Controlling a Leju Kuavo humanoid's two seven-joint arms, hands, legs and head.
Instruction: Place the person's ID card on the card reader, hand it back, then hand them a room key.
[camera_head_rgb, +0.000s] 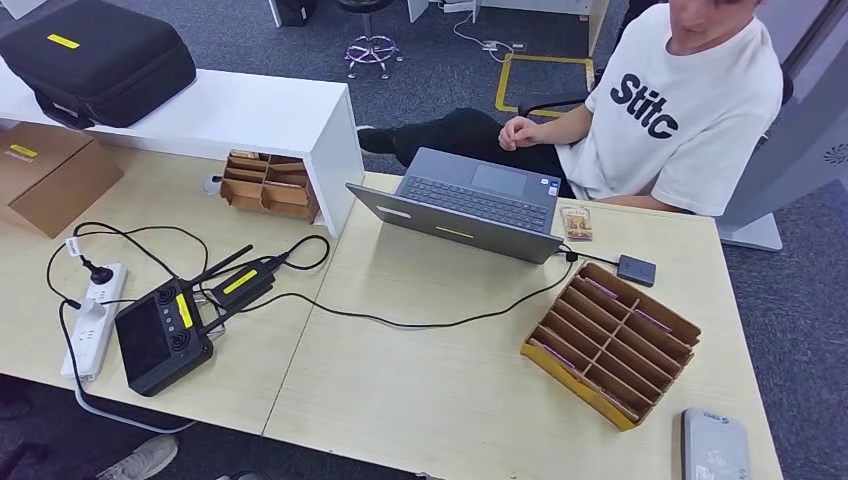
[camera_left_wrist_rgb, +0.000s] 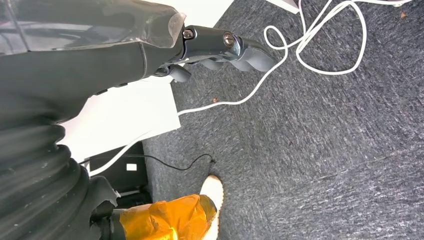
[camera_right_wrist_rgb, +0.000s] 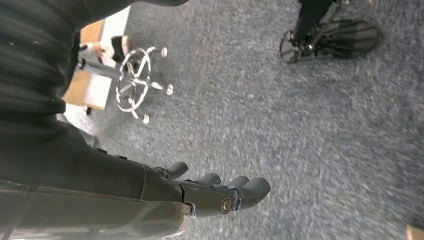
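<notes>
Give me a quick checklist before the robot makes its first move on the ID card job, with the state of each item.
1. Left hand free: ok, it holds nothing and hangs over the carpet.
2. Right hand free: ok, it holds nothing and hangs over the carpet.
3. Card reader reachable: ok, it lies flat at the near right corner of the table with nothing on it.
4. ID card located: cannot tell; a small card-like thing lies right of the laptop, too small to identify.
5. Room keys ready: cannot tell; the cardboard slot tray shows thin items in some slots.
6. Person offering a card: not ok, their hand rests near their lap.
</notes>
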